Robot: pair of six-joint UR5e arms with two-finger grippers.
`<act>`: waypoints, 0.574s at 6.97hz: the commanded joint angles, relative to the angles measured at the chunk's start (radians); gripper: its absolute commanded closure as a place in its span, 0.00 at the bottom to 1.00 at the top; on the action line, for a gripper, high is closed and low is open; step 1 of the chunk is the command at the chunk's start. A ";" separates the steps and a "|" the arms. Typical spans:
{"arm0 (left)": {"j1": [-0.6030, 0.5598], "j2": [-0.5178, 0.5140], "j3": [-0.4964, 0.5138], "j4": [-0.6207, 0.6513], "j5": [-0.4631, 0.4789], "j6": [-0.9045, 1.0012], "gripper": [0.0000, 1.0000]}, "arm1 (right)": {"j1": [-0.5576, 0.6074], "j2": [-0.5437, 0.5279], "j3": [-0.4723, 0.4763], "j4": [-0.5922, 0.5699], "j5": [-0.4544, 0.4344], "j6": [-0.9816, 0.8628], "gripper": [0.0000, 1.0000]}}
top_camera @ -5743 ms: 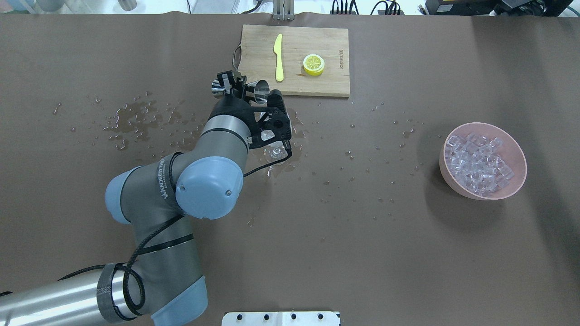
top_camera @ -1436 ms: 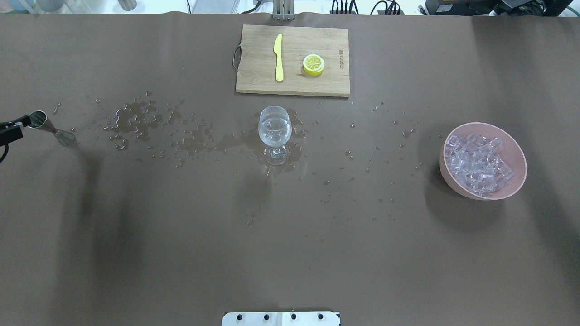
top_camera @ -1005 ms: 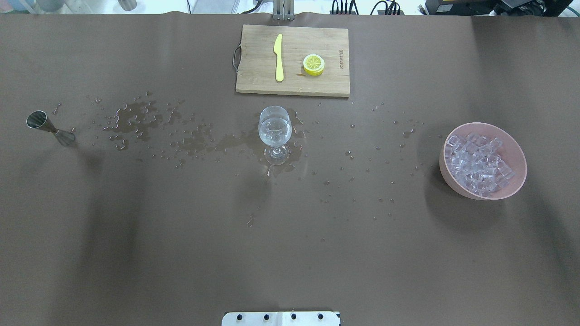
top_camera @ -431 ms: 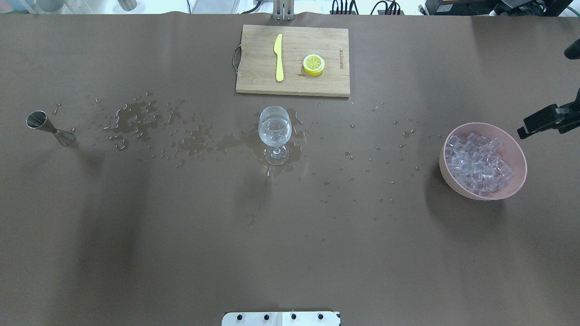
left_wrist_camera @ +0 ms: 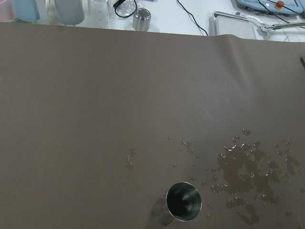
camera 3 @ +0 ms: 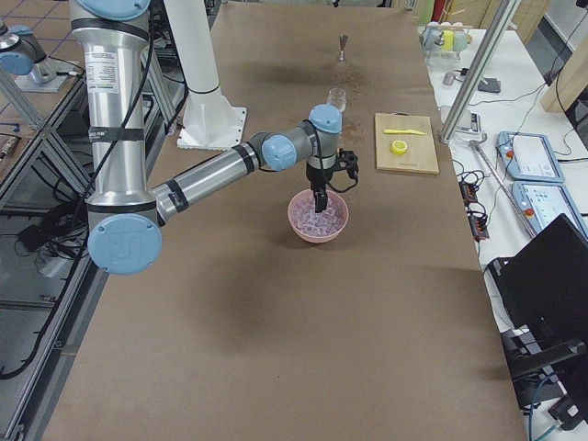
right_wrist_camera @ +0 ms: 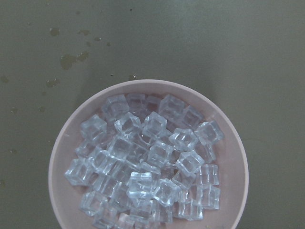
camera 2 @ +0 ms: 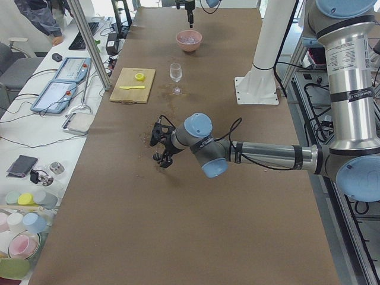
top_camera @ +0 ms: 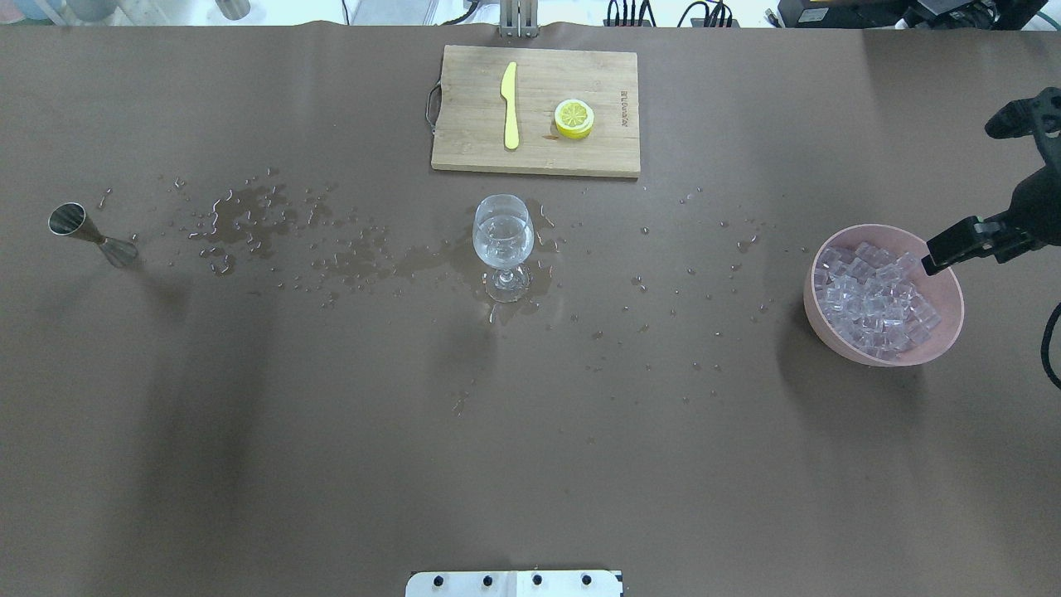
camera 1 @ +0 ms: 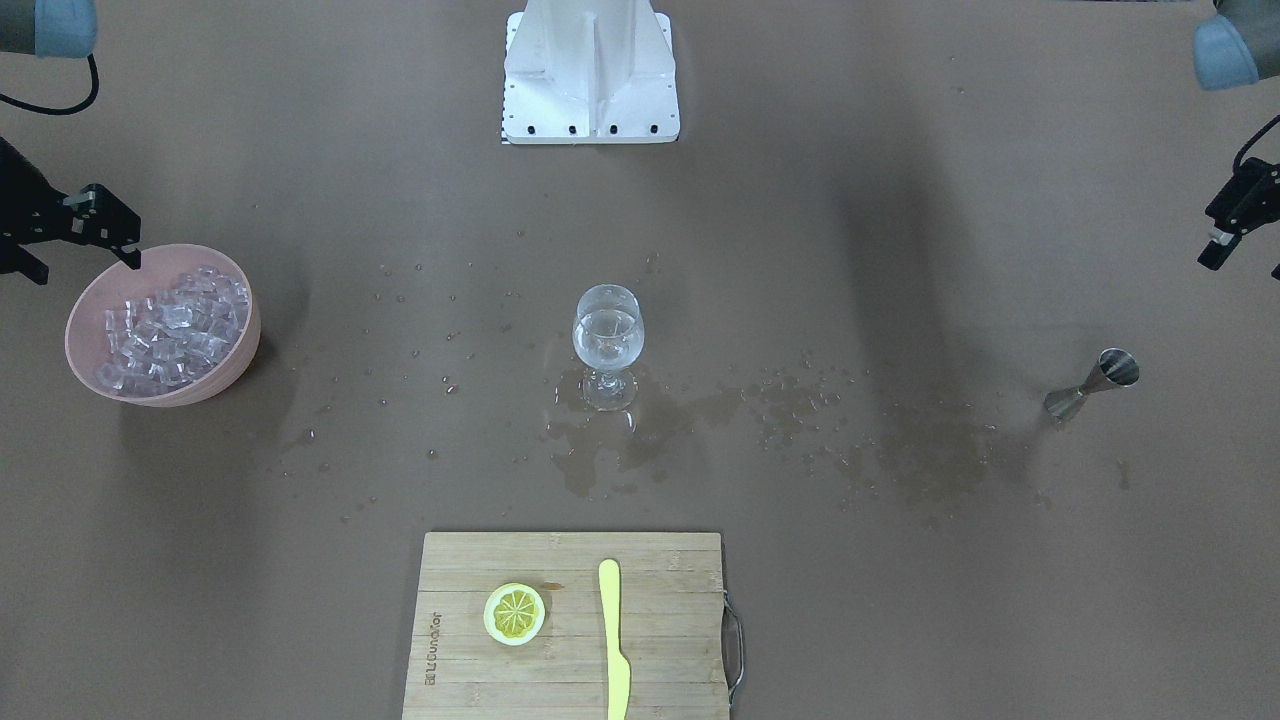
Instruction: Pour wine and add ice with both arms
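A stemmed glass [top_camera: 502, 240] stands mid-table with the wine [camera 1: 607, 341], a clear liquid, in its bowl. The ice [top_camera: 874, 298] fills a pink bowl [top_camera: 949, 327] at the right; the right wrist view looks straight down on the cubes [right_wrist_camera: 147, 162]. My right gripper [camera 1: 85, 266] is open and empty, hovering above the bowl's outer rim. A steel jigger [top_camera: 83, 232] stands alone at the far left, also in the left wrist view [left_wrist_camera: 183, 202]. My left gripper [camera 1: 1245, 262] is open and empty, raised beyond the jigger, out of the overhead view.
A wooden cutting board [top_camera: 464, 124] at the far side holds a yellow knife [top_camera: 510, 104] and a lemon half [top_camera: 574, 118]. Puddles and drops [top_camera: 249, 220] spread from the jigger side to the glass. The white stand base [camera 1: 590, 70] is at the robot's edge.
My left arm left the glass, stood the jigger at the far left, let go and went out of the overhead view. My right gripper came in from the right to the bowl.
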 commanded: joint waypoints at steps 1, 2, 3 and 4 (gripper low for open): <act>0.001 -0.005 0.004 0.000 0.004 0.001 0.01 | -0.033 0.012 -0.161 0.196 -0.004 0.004 0.10; 0.001 -0.008 0.004 0.000 0.004 0.001 0.01 | -0.048 0.012 -0.203 0.268 -0.004 0.053 0.12; -0.001 -0.008 0.004 0.000 0.004 0.001 0.01 | -0.085 0.027 -0.187 0.275 -0.004 0.149 0.14; -0.001 -0.008 0.004 0.000 0.005 0.001 0.01 | -0.106 0.059 -0.187 0.275 -0.004 0.215 0.14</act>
